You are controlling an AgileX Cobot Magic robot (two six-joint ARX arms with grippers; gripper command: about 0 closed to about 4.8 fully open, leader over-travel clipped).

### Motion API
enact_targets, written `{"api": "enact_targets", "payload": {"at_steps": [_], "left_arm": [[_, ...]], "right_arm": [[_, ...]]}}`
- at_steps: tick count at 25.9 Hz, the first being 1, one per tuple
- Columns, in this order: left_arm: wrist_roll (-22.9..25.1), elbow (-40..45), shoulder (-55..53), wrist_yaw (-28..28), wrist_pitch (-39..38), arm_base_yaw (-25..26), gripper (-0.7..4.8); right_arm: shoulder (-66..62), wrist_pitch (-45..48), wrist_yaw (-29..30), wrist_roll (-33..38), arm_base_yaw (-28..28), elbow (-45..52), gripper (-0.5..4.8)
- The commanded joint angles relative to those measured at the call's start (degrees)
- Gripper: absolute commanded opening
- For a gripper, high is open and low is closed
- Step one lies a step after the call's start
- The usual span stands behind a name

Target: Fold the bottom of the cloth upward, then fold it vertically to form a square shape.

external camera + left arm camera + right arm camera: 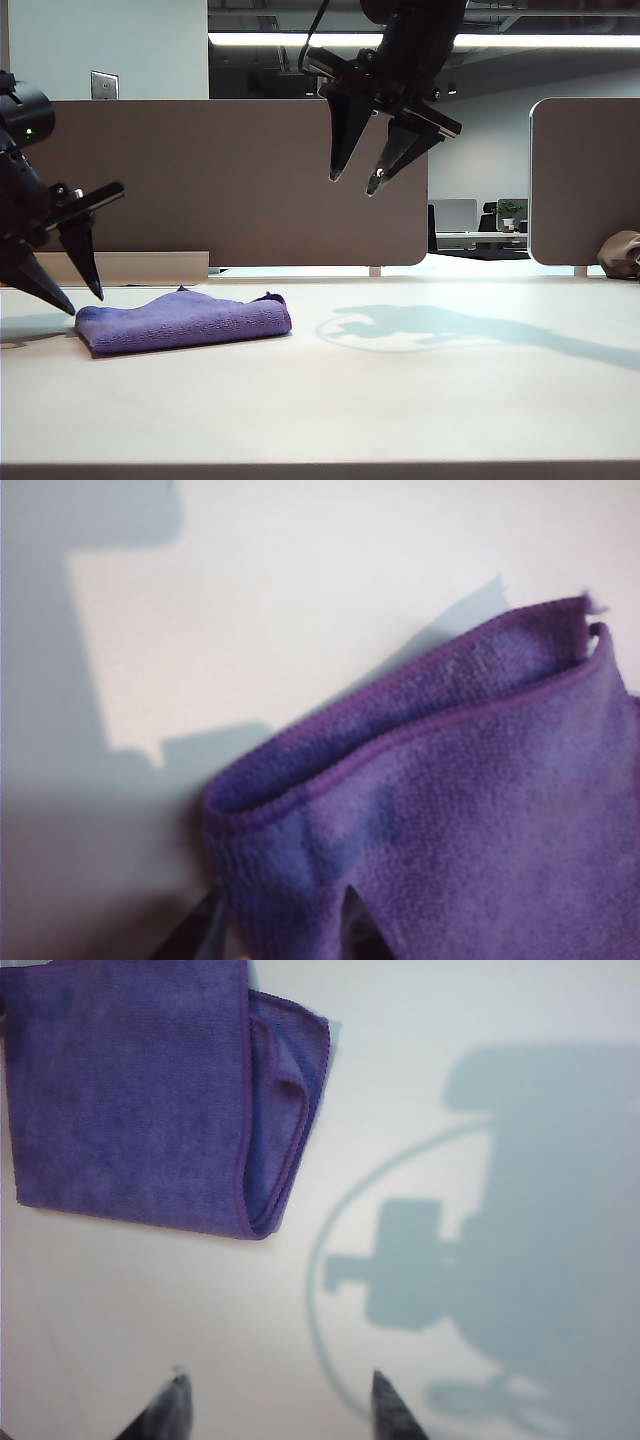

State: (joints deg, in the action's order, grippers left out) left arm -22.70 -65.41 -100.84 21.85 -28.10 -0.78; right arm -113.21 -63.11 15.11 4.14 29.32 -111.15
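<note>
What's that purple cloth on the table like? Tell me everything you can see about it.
The cloth is a fuzzy purple towel with a stitched purple hem, soft and thin-looking. It lies folded into a compact layered pad on the pale table, left of centre, with stacked edges showing along one side and a small corner sticking up. The left gripper, open, has its tips at the cloth's left end; whether they touch it is unclear. The right gripper hangs open, high above and clear.

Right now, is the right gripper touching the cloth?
Apart. In the exterior view the right gripper, jaws open, hangs high above the table, well off the cloth. The right wrist view shows bare table between its tips and the cloth.
</note>
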Motion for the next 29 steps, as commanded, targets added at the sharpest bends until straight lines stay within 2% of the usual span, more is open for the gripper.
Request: {"api": "enact_targets", "payload": {"at_steps": [1,10,23,27,29], "left_arm": [[0.2,-0.2,-1.0,0.0,0.5,0.2,1.47],[0.1,-0.2,-2.5,2.6,3.8,0.2,1.41],[0.3,-1.7,-5.1,6.5,3.8,-0.3,1.16],[1.3,-4.0,-5.1,6.6,1.9,-0.3,1.15],[1.3,-5.2,-5.3,6.7,0.7,-0.3,0.81]], "right_arm": [[0.3,-0.9,0.3,-0.2,0.2,-0.2,2.32],[0.3,-1.4,0.3,-0.2,1.2,-0.2,2.32],[0.3,-2.6,0.2,-0.2,1.6,-0.2,2.28],[0.3,-2.4,0.2,-0.2,1.6,-0.2,2.01],[0.3,-2.4,0.2,-0.3,1.6,-0.2,2.01]]}}
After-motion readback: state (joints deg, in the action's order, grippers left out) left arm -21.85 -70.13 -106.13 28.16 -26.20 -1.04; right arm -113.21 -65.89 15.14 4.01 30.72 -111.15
